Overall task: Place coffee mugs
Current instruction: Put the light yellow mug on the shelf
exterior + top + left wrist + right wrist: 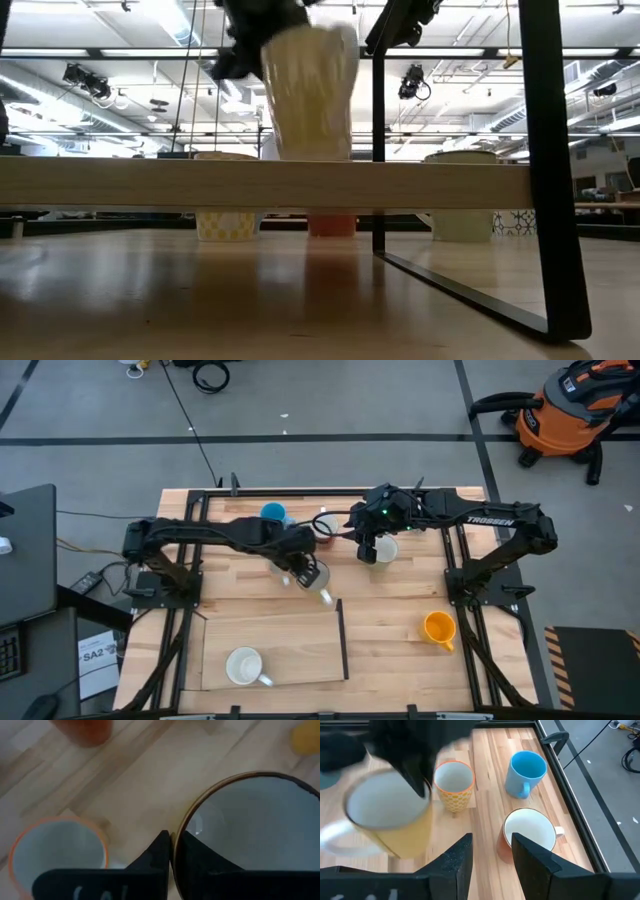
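My left gripper [306,568] is shut on a pale yellow mug [390,817] above the middle of the table; the low view shows this mug [305,90] in the air. My right gripper [492,852] hangs open just right of it and touches nothing. A reddish-brown mug with a white inside [527,834] stands on the table beyond its fingers. Farther off stand an orange-patterned mug [454,785] and a blue mug [525,772]. A pale mug [386,548] stands below my right gripper. My left gripper holds the pale yellow mug by its rim [176,836], one finger inside the cup and one outside on the wall. The fingers come slanting down from above, from the table's left. The mug hangs below them, lifted clear of the table and slightly tilted, its handle [332,837] sticking out sideways.
A white mug [245,667] stands on the low wooden board [300,650] at the near left, bounded by a black upright strip [342,640]. An orange-yellow mug [438,628] stands near right. Black frame rails [455,560] run along both sides of the table.
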### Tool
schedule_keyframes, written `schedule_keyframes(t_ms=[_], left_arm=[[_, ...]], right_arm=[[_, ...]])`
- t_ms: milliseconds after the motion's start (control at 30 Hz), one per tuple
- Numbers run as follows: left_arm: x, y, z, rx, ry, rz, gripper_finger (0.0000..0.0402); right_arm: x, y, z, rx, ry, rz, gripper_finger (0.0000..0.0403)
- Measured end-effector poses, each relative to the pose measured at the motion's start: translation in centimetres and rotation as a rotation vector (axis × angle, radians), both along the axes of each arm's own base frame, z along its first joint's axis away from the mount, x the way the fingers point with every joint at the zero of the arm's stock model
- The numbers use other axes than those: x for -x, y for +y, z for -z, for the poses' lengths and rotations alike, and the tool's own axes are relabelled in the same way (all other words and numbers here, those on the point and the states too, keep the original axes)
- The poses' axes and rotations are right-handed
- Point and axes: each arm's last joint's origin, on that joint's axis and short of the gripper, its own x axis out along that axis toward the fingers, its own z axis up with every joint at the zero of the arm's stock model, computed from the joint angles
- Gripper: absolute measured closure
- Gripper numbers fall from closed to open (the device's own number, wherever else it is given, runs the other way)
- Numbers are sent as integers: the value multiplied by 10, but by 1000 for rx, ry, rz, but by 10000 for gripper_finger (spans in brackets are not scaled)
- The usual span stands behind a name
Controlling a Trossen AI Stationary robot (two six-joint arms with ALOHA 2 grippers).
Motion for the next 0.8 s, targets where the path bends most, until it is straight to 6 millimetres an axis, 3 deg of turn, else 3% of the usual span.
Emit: schedule_keyframes(t_ms=[200, 400, 800], left_arm=[[36, -14, -33, 51, -28, -44, 369], [76, -43, -54, 129, 2, -88, 368], [136, -108, -52, 64, 170, -306, 368]], right_arm=[[0, 0, 0, 0, 1, 1, 261], [0, 0, 0, 1, 1, 2, 260], [0, 0, 0, 3, -2, 3, 261]])
